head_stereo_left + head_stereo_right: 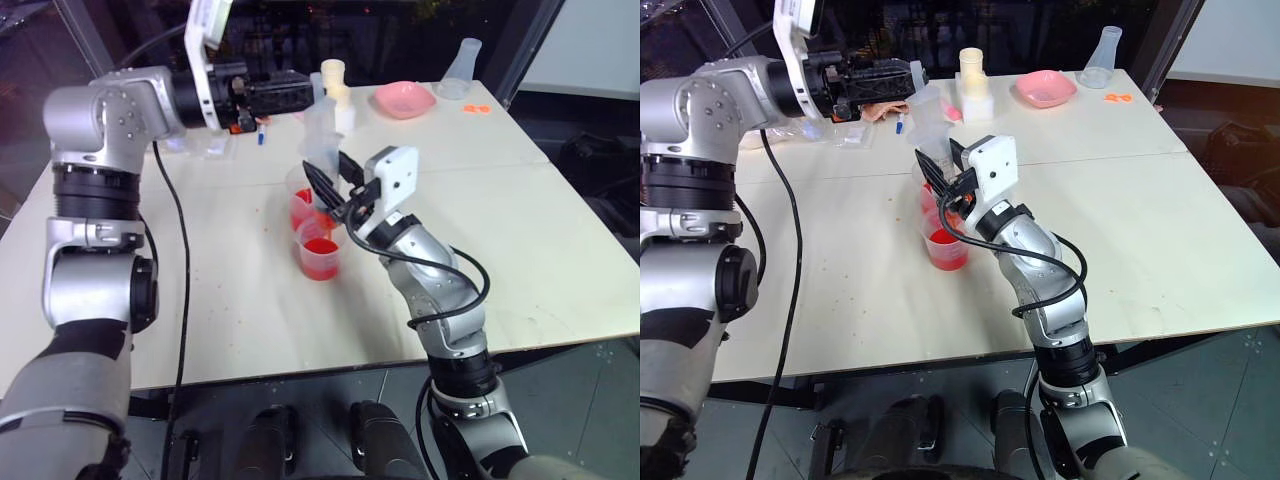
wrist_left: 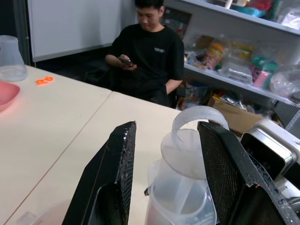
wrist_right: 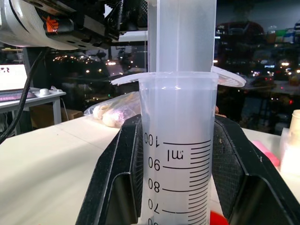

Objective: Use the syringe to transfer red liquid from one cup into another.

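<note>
The syringe (image 1: pixel 321 140) stands upright over the two cups, its clear barrel with scale marks (image 3: pixel 178 154) clamped by my right gripper (image 1: pixel 336 182), which is shut on it. Its white plunger is drawn up, and the plunger's top ring (image 2: pixel 199 117) sits between the fingers of my left gripper (image 1: pixel 303 96), which reaches in level from the left and is open. Red liquid fills the bottom of the far cup (image 1: pixel 300 210) and the near cup (image 1: pixel 318 255). The syringe's tip is hidden behind my right gripper, near the far cup.
At the back of the white table (image 1: pixel 500 230) are a pink bowl (image 1: pixel 404 98), a clear flask (image 1: pixel 462 68), a cream bottle (image 1: pixel 335 80) and small orange bits (image 1: pixel 477 108). A person (image 2: pixel 150 51) sits beyond the table by shelves.
</note>
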`<state>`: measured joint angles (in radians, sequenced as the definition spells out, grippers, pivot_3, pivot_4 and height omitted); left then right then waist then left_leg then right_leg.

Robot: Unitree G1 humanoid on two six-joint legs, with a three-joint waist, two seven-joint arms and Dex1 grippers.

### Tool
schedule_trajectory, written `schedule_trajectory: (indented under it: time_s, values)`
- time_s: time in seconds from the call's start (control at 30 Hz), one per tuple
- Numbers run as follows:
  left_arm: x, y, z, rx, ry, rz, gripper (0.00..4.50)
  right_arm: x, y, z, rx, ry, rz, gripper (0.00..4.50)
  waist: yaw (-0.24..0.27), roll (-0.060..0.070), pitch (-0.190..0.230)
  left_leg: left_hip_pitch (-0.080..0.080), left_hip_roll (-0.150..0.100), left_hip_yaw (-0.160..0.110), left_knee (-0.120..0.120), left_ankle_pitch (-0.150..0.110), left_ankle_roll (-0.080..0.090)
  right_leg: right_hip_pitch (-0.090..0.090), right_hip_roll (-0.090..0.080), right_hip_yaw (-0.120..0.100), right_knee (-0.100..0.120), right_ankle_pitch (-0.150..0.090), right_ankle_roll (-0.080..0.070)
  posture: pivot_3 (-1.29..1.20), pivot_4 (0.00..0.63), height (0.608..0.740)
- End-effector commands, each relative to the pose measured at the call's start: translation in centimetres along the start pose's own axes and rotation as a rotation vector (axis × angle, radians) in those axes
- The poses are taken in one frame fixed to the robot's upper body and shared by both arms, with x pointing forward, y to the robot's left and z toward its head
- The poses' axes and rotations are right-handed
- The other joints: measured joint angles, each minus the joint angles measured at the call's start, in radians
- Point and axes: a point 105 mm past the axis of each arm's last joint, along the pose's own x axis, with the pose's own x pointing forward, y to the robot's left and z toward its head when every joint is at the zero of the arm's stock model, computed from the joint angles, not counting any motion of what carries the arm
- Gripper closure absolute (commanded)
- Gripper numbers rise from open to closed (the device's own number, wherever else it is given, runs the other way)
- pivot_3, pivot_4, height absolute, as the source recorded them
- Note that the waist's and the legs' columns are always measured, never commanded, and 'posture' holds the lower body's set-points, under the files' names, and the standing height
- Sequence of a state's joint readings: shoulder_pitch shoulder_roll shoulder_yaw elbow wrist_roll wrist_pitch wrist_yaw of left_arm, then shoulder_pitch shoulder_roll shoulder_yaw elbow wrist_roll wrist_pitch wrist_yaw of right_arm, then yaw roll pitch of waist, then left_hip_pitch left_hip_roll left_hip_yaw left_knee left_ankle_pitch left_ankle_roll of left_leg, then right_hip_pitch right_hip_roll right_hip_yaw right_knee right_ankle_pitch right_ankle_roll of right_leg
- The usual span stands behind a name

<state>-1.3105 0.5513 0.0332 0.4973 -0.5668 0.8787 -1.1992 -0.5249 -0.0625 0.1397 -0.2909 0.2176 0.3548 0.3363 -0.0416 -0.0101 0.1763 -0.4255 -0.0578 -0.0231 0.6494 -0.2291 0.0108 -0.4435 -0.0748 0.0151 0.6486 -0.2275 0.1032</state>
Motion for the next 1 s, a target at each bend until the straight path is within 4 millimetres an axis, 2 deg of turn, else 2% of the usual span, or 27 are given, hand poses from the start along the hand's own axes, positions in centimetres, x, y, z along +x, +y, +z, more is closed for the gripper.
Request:
schedule_trajectory:
  time_s: [0.03,0.2,0.47,1.0]
  values:
    - [0.8,-0.6,1.1,0.058,0.006,-0.033,2.31,0.3,0.7,2.1,-0.031,-0.084,0.032,3.13,0.000,0.000,0.000,0.000,0.000,0.000,0.000,0.000,0.000,0.000,0.000,0.000,0.000,0.000,0.000,0.00,0.150,0.740]
    - [1.1,-0.5,0.9,0.059,0.014,-0.046,2.31,0.3,0.7,2.1,-0.033,-0.083,0.033,3.13,0.000,0.000,0.000,0.000,0.000,0.000,0.000,0.000,0.000,0.000,0.000,0.000,0.000,0.000,0.000,0.00,0.150,0.740]
    - [1.4,-0.7,0.8,0.051,0.015,-0.073,4.49,0.2,0.7,2.1,-0.034,-0.082,0.033,3.13,-0.001,0.000,0.000,0.000,0.000,0.000,0.000,0.000,0.000,0.000,0.000,0.000,0.000,0.000,0.000,0.00,0.150,0.740]
    - [1.4,-1.2,-0.1,0.050,0.062,-0.106,4.49,0.5,1.0,2.8,-0.002,-0.110,0.047,3.13,-0.001,0.000,0.000,0.000,0.000,0.000,0.000,0.000,0.000,0.000,0.000,0.000,0.000,0.000,0.000,0.00,0.150,0.740]
